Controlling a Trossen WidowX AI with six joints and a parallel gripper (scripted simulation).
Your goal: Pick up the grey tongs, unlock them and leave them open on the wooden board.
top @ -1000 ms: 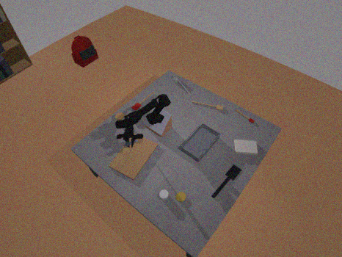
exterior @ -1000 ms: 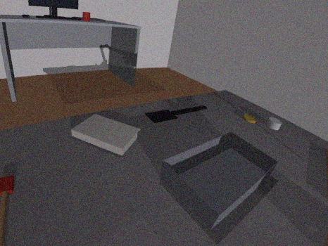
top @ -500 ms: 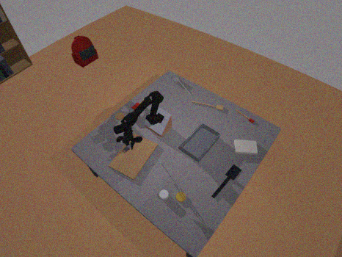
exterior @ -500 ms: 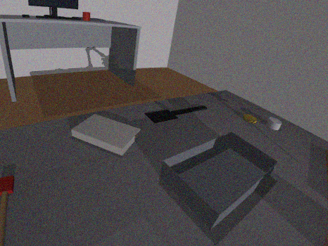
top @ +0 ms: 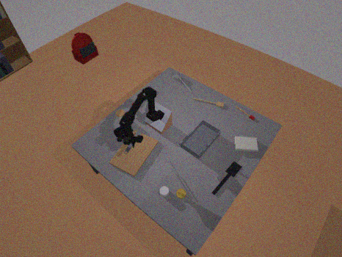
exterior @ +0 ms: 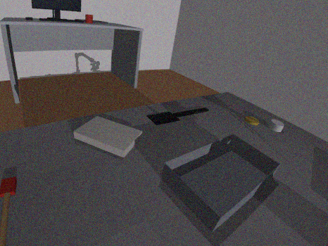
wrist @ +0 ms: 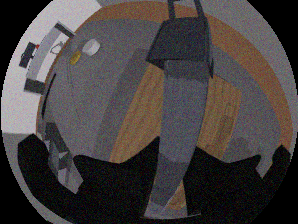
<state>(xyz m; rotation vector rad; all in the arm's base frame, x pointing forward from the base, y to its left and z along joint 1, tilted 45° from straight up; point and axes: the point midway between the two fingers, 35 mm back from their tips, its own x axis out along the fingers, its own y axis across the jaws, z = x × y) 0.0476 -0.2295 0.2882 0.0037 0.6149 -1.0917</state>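
My tool (top: pixel 128 144) is clamped on the tongs (wrist: pixel 174 139), off the roasting tin (top: pixel 200 139) and tips down over the wooden board (top: pixel 134 155); laying them open and releasing is left.

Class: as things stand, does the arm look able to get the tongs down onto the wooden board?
Probably yes. The gripper, shut on the tongs, hangs right over the board, and nothing shows between them in the top or wrist views.

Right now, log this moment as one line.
pincer: shut on grey tongs | position: over wooden board | roasting tin: no tongs | release: not yet done
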